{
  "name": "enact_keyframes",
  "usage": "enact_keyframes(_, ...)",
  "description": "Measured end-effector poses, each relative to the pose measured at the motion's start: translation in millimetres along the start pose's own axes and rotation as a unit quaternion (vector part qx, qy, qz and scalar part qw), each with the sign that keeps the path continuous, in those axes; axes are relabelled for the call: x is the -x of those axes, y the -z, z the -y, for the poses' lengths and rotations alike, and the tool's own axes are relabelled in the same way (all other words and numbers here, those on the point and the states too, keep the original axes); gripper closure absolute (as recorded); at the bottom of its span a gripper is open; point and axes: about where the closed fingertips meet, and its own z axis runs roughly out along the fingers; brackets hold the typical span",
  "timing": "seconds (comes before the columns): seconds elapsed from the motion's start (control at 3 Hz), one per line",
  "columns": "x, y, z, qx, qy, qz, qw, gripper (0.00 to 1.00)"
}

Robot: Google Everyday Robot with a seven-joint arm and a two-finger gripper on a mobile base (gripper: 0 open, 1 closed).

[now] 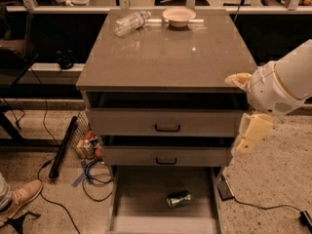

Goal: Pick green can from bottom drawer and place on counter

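Green can [178, 198] lying on its side on the floor of the bottom drawer [141, 189], which is pulled out and waiting. Nothing lifted yet! The claw [245, 106] hangs off the cabinet's right front corner, level with the upper drawers, fingers spread wide and empty, well above the can. So the whole job is ahead, as I read it: reach down, grasp, lift, set it on the surface [165, 57]. Head count: one can, three drawers, one claw, and up top one clear bottle [130, 22] and one bowl [179, 16].
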Motion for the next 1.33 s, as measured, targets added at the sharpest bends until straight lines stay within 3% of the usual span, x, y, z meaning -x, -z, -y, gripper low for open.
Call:
enact_keyframes(0.33,-11,-21,-4,0.010,-0.004,0.004,0.9999,0.00)
enact_keyframes(0.67,-38,-70,-13,0.028,0.004,0.003,0.9996,0.00)
enact_keyframes(1.33,-121,-223,-51,0.076,0.007,0.022,0.9968,0.00)
